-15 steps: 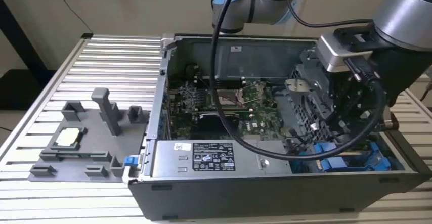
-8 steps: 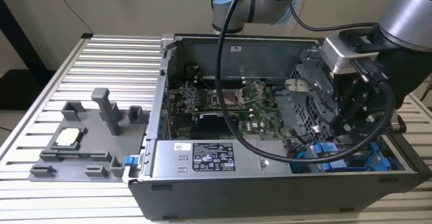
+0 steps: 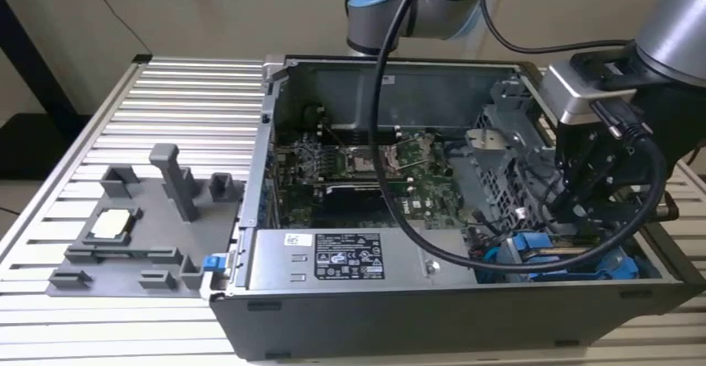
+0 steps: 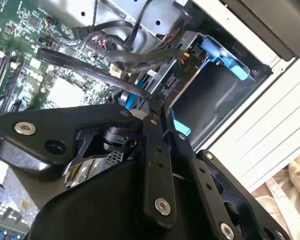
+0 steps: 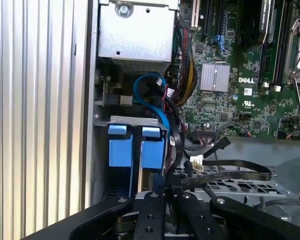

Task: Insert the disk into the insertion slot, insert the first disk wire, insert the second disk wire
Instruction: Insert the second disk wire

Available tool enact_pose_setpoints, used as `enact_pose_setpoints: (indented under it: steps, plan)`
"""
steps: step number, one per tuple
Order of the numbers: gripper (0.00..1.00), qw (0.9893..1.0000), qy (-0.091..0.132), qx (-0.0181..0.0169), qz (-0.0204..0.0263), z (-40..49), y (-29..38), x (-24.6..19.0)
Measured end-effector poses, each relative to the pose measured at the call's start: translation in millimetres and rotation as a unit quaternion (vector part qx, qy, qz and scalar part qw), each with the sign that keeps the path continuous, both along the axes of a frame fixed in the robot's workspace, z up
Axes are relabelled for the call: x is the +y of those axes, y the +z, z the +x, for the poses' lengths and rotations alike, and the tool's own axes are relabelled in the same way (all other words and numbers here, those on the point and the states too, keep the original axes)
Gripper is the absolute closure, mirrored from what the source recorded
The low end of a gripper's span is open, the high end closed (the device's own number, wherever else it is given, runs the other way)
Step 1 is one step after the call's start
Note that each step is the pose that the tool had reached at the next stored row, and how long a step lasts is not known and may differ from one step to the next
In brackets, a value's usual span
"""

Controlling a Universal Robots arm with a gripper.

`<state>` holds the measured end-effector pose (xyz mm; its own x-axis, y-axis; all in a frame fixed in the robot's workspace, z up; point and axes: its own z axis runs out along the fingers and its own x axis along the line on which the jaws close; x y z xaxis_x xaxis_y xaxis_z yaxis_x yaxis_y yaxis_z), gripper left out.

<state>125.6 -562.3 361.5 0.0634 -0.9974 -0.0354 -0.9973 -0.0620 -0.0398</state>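
Gripper [image 5: 162, 192] fingers nearly together, grip unclear | low in insertion slot [image 3: 574, 259] | prob. beside disk [image 5: 126, 147]

Arm bent down into the case, gripper pinched shut

The arm [image 3: 662, 19] comes in from the exterior view's right with its wrist pointing down, and the gripper [image 3: 581, 197] sits low at that end. In both wrist views the black fingers [image 4: 157, 145] run close side by side, tips pretty much together, gripper [image 5: 162, 192] looking closed with no real gap.
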Motion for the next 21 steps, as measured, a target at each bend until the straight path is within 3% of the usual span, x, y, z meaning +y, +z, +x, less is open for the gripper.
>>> enact_pose_setpoints:
  steps: [12, 21]
  plan:
    - [0.84, 0.9999, -0.012, 0.0001, -0.0011, 2.2, -1.9, -1.0]
    - [0.84, 0.9999, -0.013, 0.0001, -0.0020, 5.9, -5.6, -5.7]
